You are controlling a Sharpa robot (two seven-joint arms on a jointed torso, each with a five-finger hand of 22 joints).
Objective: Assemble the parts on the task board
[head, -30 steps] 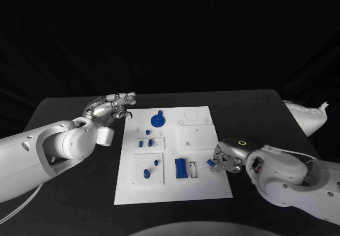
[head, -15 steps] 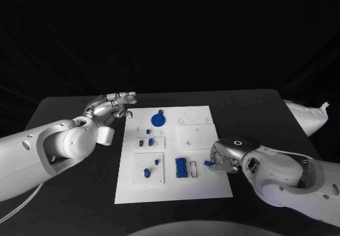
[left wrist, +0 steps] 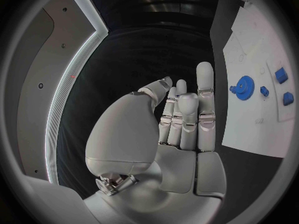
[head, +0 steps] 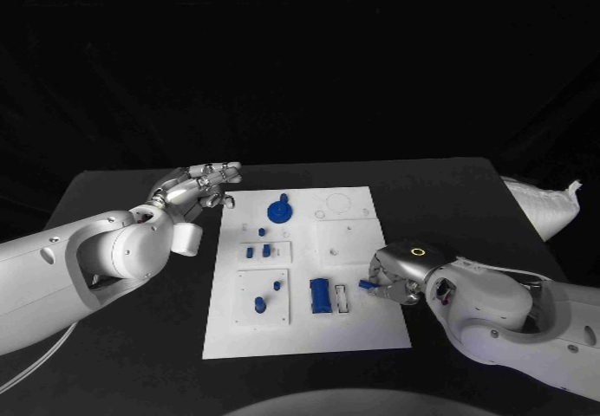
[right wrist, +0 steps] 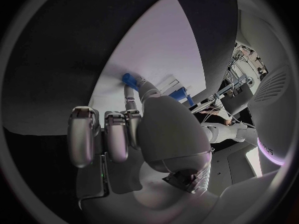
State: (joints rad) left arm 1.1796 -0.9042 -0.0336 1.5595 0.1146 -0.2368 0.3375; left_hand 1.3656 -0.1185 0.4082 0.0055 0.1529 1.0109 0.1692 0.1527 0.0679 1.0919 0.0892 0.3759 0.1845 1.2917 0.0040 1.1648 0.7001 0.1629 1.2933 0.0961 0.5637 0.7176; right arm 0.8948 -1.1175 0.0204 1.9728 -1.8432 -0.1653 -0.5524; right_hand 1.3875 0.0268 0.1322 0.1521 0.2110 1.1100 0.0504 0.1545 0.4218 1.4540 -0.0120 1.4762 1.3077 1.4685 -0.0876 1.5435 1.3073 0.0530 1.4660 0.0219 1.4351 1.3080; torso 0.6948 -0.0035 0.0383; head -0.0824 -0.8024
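The white rectangular task board (head: pixel 304 277) lay in the middle of the black table (head: pixel 450 191), and the assembly looked roughly half finished. A blue toothed gear (head: pixel 279 210) sat near the board's far edge, and a blue rectangular block (head: pixel 320 295) stood in a slot near its near edge, with about six smaller blue pieces (head: pixel 257 253) seated across the left panels. A round recess (head: pixel 336 206) and the square panel (head: pixel 347 240) below it appeared unfilled, so those likely remained.

The right robot hand (head: pixel 391 283) hovered over the board's right edge, pinching one small blue part (head: pixel 368 284) at its fingertips. The left robot hand (head: pixel 198 185) hung beside the board's far left corner, fingers straight and together, holding nothing.
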